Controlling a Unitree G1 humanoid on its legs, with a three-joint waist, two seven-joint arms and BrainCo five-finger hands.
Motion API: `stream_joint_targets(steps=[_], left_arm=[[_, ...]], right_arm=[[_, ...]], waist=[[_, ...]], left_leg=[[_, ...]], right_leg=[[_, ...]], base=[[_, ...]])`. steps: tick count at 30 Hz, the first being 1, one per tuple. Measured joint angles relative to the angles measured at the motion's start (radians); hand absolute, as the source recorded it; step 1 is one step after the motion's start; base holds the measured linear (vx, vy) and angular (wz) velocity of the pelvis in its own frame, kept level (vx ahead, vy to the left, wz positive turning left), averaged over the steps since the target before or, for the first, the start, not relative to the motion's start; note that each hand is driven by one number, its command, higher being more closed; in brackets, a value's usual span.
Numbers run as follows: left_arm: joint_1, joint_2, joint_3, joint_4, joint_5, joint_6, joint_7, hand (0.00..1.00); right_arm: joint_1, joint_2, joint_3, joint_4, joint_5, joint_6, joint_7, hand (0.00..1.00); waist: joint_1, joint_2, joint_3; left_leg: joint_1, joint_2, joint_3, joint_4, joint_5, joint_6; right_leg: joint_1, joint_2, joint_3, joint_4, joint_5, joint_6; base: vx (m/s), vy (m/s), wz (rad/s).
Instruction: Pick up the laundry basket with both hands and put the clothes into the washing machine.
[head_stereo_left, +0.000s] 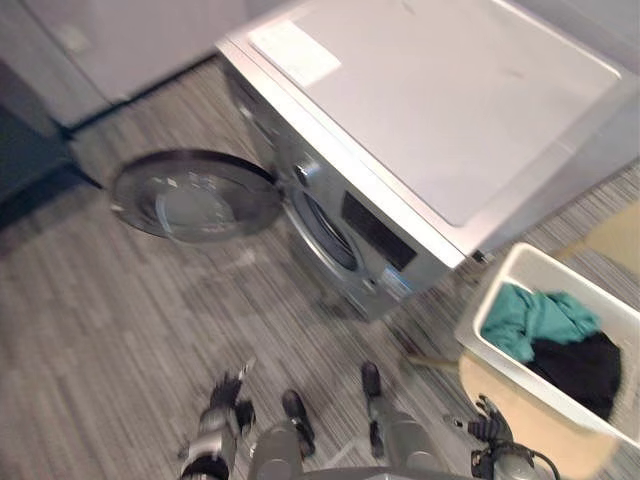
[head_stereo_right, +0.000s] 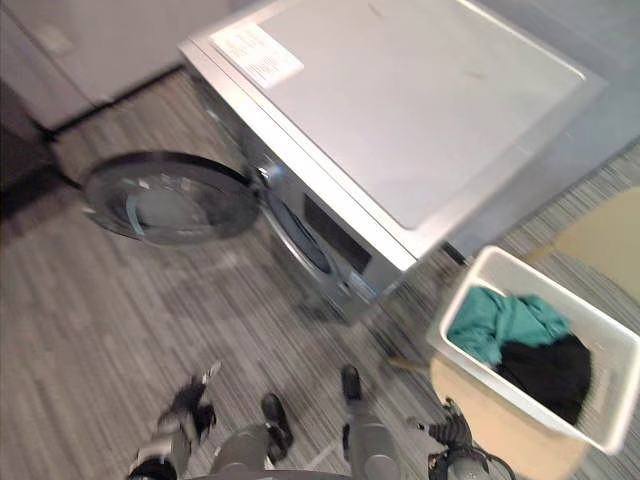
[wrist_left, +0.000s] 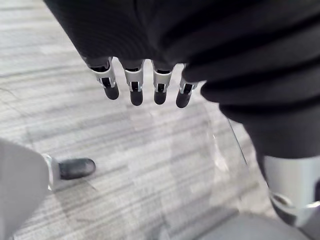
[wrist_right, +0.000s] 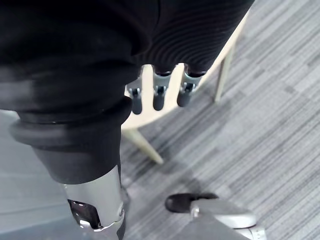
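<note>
Hands empty, basket tip risk
My left hand (head_stereo_left: 228, 396) and right hand (head_stereo_left: 490, 422) hang fingers apart; basket (head_stereo_left: 486, 300) overhangs its chair (head_stereo_left: 525, 435), uneven grab could dump it.

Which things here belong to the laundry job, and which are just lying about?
Job: laundry basket, the teal and black clothes in it, washing machine, its open door, left hand, right hand, both open.
Lying about: wooden chair under the basket, white label on the machine's top.
</note>
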Motion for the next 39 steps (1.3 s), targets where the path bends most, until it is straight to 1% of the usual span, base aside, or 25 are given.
stream_joint_targets(steps=[2,4,8,11,15,16,17,18,19,20,21,23,25,27,28,29,30,31,32,33,35,36,37,38,39], left_arm=[[0.051,0.000,0.070,0.058,0.003,0.002,-0.011,0.00],[0.082,-0.001,0.130,0.095,0.004,0.006,-0.017,0.00],[0.122,-0.027,0.232,0.132,0.001,0.020,-0.017,0.00],[0.127,-0.045,0.290,0.150,0.003,0.029,-0.017,0.00],[0.143,-0.081,0.298,0.154,0.002,0.030,-0.021,0.00],[0.142,-0.084,0.297,0.154,0.002,0.030,-0.023,0.00],[0.139,-0.089,0.298,0.153,0.000,0.028,-0.028,0.00],[0.140,-0.093,0.299,0.153,0.000,0.028,-0.030,0.00],[0.136,-0.098,0.294,0.152,0.000,0.028,-0.034,0.00],[0.129,-0.098,0.286,0.143,0.000,0.027,-0.038,0.00],[0.119,-0.095,0.285,0.143,0.001,0.026,-0.037,0.00],[0.097,-0.079,0.253,0.132,0.020,0.020,-0.039,0.00],[0.081,-0.070,0.242,0.121,0.047,0.015,-0.040,0.00],[0.068,-0.057,0.229,0.121,0.076,0.011,-0.041,0.00],[0.067,-0.053,0.220,0.123,0.081,0.012,-0.040,0.00],[0.064,-0.053,0.211,0.124,0.092,0.013,-0.039,0.00],[0.060,-0.052,0.209,0.123,0.099,0.013,-0.039,0.00],[0.055,-0.047,0.209,0.125,0.103,0.015,-0.039,0.00],[0.051,-0.040,0.207,0.127,0.105,0.017,-0.038,0.00],[0.046,-0.037,0.209,0.126,0.111,0.018,-0.037,0.00],[0.040,-0.037,0.209,0.123,0.110,0.018,-0.037,0.00],[0.034,-0.038,0.210,0.122,0.109,0.016,-0.037,0.00],[0.032,-0.039,0.211,0.122,0.107,0.016,-0.038,0.00],[0.032,-0.040,0.212,0.119,0.097,0.013,-0.039,0.00],[0.032,-0.040,0.212,0.117,0.095,0.013,-0.039,0.00]], right_arm=[[-0.040,0.002,-0.025,0.100,-0.005,0.002,0.004,0.00],[-0.075,0.004,-0.052,0.179,-0.017,0.003,0.006,0.00],[-0.104,0.009,-0.135,0.337,-0.020,0.007,0.004,0.00],[-0.113,0.012,-0.162,0.421,-0.020,0.021,0.005,0.00],[-0.153,0.015,-0.168,0.444,-0.020,0.034,0.008,0.00],[-0.170,0.019,-0.168,0.444,-0.019,0.035,0.008,0.00],[-0.187,0.032,-0.167,0.441,-0.018,0.035,0.008,0.00],[-0.202,0.034,-0.163,0.434,-0.018,0.033,0.008,0.00],[-0.219,0.047,-0.128,0.402,-0.017,0.034,0.008,0.00],[-0.234,0.056,-0.084,0.377,-0.017,0.034,0.009,0.00],[-0.245,0.065,-0.073,0.370,-0.017,0.034,0.010,0.00],[-0.247,0.095,-0.061,0.361,-0.015,0.036,0.010,0.00],[-0.238,0.112,-0.040,0.341,0.005,0.036,0.009,0.00],[-0.209,0.131,-0.012,0.280,0.013,0.036,0.010,0.00],[-0.206,0.134,-0.008,0.269,0.016,0.036,0.010,0.00],[-0.201,0.138,-0.008,0.246,0.019,0.035,0.010,0.00],[-0.204,0.141,-0.008,0.244,0.019,0.034,0.009,0.00],[-0.204,0.144,-0.011,0.244,0.018,0.034,0.008,0.00],[-0.201,0.145,-0.018,0.243,0.019,0.033,0.005,0.00],[-0.191,0.144,-0.025,0.246,0.018,0.033,0.003,0.00],[-0.178,0.143,-0.032,0.246,0.017,0.032,-0.002,0.00],[-0.163,0.144,-0.036,0.247,0.017,0.032,-0.004,0.00],[-0.153,0.146,-0.044,0.247,0.018,0.031,-0.003,0.00],[-0.147,0.152,-0.058,0.249,0.015,0.033,-0.004,0.00],[-0.146,0.153,-0.060,0.250,0.012,0.033,-0.004,0.00]], waist=[[0.015,0.011,-0.020],[0.017,0.007,-0.035],[0.034,-0.017,-0.068],[0.039,-0.032,-0.079],[0.040,-0.027,-0.080],[0.042,-0.021,-0.083],[0.051,-0.019,-0.083],[0.054,-0.015,-0.084],[0.065,-0.005,-0.088],[0.070,-0.003,-0.088],[0.067,-0.001,-0.089],[0.066,-0.030,-0.088],[0.061,-0.049,-0.090],[0.062,-0.069,-0.094],[0.061,-0.071,-0.091],[0.060,-0.061,-0.084],[0.062,-0.056,-0.065],[0.060,-0.072,-0.059],[0.060,-0.068,-0.047],[0.051,-0.075,-0.044],[0.045,-0.078,-0.045],[0.042,-0.082,-0.048],[0.041,-0.088,-0.050],[0.041,-0.103,-0.057],[0.042,-0.110,-0.059]], left_leg=[[0.044,-0.020,-0.038,-0.033,0.015,0.007],[0.067,-0.033,-0.068,-0.058,0.029,0.006],[0.098,-0.050,-0.134,-0.084,0.047,0.011],[0.113,-0.048,-0.163,-0.044,0.023,0.015],[0.100,-0.030,-0.170,0.096,-0.047,0.005],[0.097,-0.037,-0.221,0.135,-0.063,0.000],[0.092,-0.061,-0.339,0.173,-0.089,0.002],[0.082,-0.068,-0.399,0.201,-0.110,0.004],[0.057,-0.074,-0.496,0.258,-0.164,-0.009],[0.046,-0.089,-0.557,0.298,-0.215,-0.005],[0.042,-0.094,-0.551,0.309,-0.225,0.002],[0.038,-0.099,-0.483,0.315,-0.234,0.018],[0.038,-0.106,-0.430,0.316,-0.238,0.027],[0.045,-0.116,-0.352,0.279,-0.232,0.053],[0.051,-0.116,-0.326,0.260,-0.227,0.063],[0.065,-0.098,-0.266,0.224,-0.199,0.091],[0.086,-0.077,-0.200,0.205,-0.176,0.099],[0.112,-0.063,-0.149,0.196,-0.165,0.093],[0.131,-0.047,-0.090,0.190,-0.164,0.091],[0.153,-0.027,-0.038,0.186,-0.162,0.088],[0.173,0.004,0.009,0.182,-0.158,0.079],[0.192,0.023,0.040,0.169,-0.150,0.065],[0.206,0.035,0.065,0.154,-0.142,0.051],[0.221,0.044,0.095,0.147,-0.134,0.038],[0.224,0.043,0.102,0.147,-0.133,0.033]], right_leg=[[0.057,-0.013,-0.035,-0.018,-0.004,0.002],[0.092,-0.023,-0.067,-0.031,-0.007,0.006],[0.149,-0.033,-0.129,-0.034,-0.023,0.012],[0.203,-0.035,-0.157,-0.025,-0.054,0.009],[0.205,-0.027,-0.130,0.024,-0.081,0.013],[0.205,-0.023,-0.112,0.033,-0.083,0.013],[0.182,-0.016,-0.071,0.049,-0.081,0.013],[0.162,-0.007,-0.045,0.062,-0.077,0.015],[0.118,0.016,0.001,0.094,-0.066,0.023],[0.072,0.034,0.053,0.137,-0.065,0.027],[0.061,0.038,0.074,0.149,-0.063,0.029],[0.039,0.031,0.138,0.161,-0.053,0.044],[0.028,0.026,0.182,0.142,-0.047,0.052],[0.007,0.015,0.235,0.080,-0.050,0.047],[0.001,0.008,0.228,0.063,-0.061,0.030],[-0.015,0.002,0.186,0.072,-0.091,-0.015],[-0.054,-0.002,0.115,0.162,-0.090,-0.014],[-0.084,-0.016,0.040,0.272,-0.097,-0.017],[-0.111,-0.044,-0.074,0.409,-0.108,-0.030],[-0.100,-0.078,-0.163,0.514,-0.124,-0.051],[-0.074,-0.113,-0.193,0.622,-0.173,-0.057],[-0.056,-0.149,-0.187,0.691,-0.203,-0.043],[-0.042,-0.186,-0.184,0.724,-0.206,-0.039],[-0.017,-0.252,-0.185,0.722,-0.198,-0.036],[-0.013,-0.271,-0.186,0.707,-0.192,-0.034]], base=[[0.01,0.054,0.63],[-0.01,0.037,0.56],[-0.03,0.024,0.49],[-0.04,0.018,0.35],[-0.04,0.040,-0.15],[0.01,0.027,-0.51],[0.02,0.001,-0.75],[0.00,-0.011,-1.26],[-0.02,0.029,-1.49],[-0.05,0.070,-1.41],[-0.07,0.089,-1.03],[-0.17,0.117,-0.80],[-0.17,0.155,-0.85],[-0.14,0.171,-1.08],[-0.08,0.147,-1.33],[-0.08,0.108,-1.40],[-0.04,0.080,-1.65],[-0.01,0.022,-1.64],[0.01,-0.030,-1.59],[0.00,-0.051,-1.31],[0.00,-0.131,-0.97],[0.02,-0.184,-0.98],[0.03,-0.299,-1.08],[0.03,-0.284,-0.80],[0.03,-0.360,-1.05]])
